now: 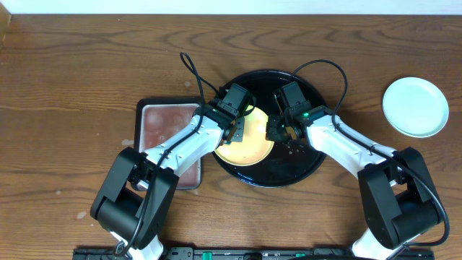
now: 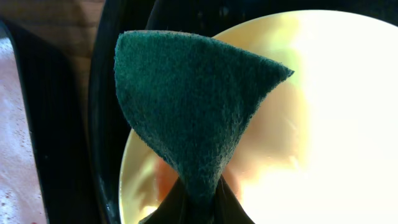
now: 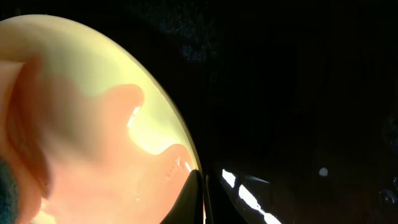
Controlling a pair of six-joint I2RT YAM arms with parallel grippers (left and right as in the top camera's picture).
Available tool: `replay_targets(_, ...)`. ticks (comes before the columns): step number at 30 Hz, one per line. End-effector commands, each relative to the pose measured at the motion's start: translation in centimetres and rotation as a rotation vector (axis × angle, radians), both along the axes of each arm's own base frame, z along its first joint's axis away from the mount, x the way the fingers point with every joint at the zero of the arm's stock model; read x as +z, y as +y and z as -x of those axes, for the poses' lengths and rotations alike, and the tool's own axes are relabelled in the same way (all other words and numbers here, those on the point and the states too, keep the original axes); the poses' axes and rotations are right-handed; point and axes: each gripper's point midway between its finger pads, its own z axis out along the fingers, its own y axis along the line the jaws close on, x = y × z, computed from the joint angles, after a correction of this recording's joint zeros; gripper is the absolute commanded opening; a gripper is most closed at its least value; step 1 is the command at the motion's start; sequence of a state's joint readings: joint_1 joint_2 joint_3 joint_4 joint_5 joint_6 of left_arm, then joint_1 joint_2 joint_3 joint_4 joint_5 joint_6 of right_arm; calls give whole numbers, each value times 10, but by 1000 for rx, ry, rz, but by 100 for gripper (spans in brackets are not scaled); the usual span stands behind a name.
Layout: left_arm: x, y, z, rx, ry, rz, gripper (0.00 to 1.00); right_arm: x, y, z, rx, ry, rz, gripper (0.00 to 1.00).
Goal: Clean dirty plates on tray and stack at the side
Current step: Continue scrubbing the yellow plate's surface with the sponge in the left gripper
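1. Overhead cam: the large round glossy black tray [image 1: 303, 162] sits in the middle of the brown wooden table [image 1: 72, 72]. The small round yellow plate [image 1: 253, 148] lies inside it, on the tray's left half.
2. My left gripper [image 1: 237, 119] hangs over the upper part of that plate. On its wrist cam the jaws are squeezed right down on the bottom of a dark green scouring sponge [image 2: 193, 106], with no gap I can see. The sponge fans out wide in front of the lens.
3. My right gripper [image 1: 278, 131] is at the plate's right edge. Its wrist cam shows the two fingertips almost together, with the plate's rim in the thin slot between them. So it's got the plate pinched by the rim.
4. There's a blurry reddish-orange smear [image 3: 81, 162] across the plate's surface in the right wrist view. It's too out of focus for me to make out its edges.
5. A small round pale blue plate [image 1: 415, 107] lies on bare wood, well off to the right of the black tray. Its face looks plain and pale from above.
6. A rectangular black-rimmed tray with a pinkish inside [image 1: 162, 123] sits just left of the black tray, and my left arm crosses over it. I can't tell if the two trays actually touch.
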State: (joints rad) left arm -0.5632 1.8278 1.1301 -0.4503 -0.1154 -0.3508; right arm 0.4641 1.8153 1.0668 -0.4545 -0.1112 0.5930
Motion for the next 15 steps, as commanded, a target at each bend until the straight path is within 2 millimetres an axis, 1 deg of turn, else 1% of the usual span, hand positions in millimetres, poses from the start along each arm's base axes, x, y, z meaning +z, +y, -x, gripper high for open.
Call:
replay_targets(1,2,-3,6,48,19,50,7,2,3,-3,-11,-7,-1,1)
replay_targets(5,1,-8,11,39,24,50,8,2,3,-3,-15,-6,-2,1)
replay_targets(8,-1,-11,19,22,45,35,7,2,3,-3,-15,-6,-2,1)
replay_targets(12,-4,-7,29,16,80,6,7,2,3,-3,-15,-6,-2,1)
replay_targets(15,-4,-3,28,23,75,-13,7,2,3,-3,-15,-6,-2,1)
